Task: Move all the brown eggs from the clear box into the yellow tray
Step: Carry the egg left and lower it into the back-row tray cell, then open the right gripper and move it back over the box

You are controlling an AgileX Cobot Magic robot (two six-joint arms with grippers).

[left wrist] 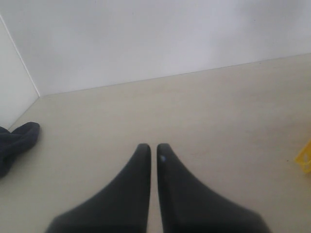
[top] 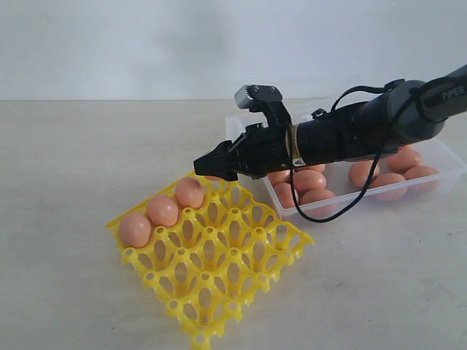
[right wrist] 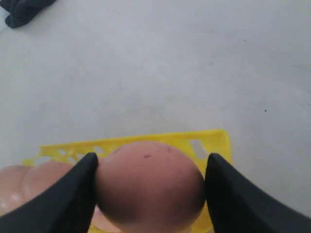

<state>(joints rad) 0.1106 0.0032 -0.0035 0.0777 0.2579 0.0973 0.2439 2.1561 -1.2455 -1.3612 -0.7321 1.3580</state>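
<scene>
The yellow tray [top: 219,270] lies at the front centre with three brown eggs [top: 163,210] in its far-left row. My right gripper [top: 213,169] reaches across from the right and hangs over the tray's far corner, shut on a brown egg [right wrist: 149,187] held between its dark fingers [right wrist: 73,194]. That egg barely shows under the fingertips in the exterior view. Behind, the clear box [top: 449,157] holds several more brown eggs [top: 390,185]. My left gripper [left wrist: 152,148] shows only in its wrist view, its fingers together over bare table with nothing between them.
A dark cloth-like object [left wrist: 17,143] lies on the table near the wall corner; it also shows as a dark shape [right wrist: 24,9] in the right wrist view. A black cable [top: 332,211] droops from the right arm in front of the box.
</scene>
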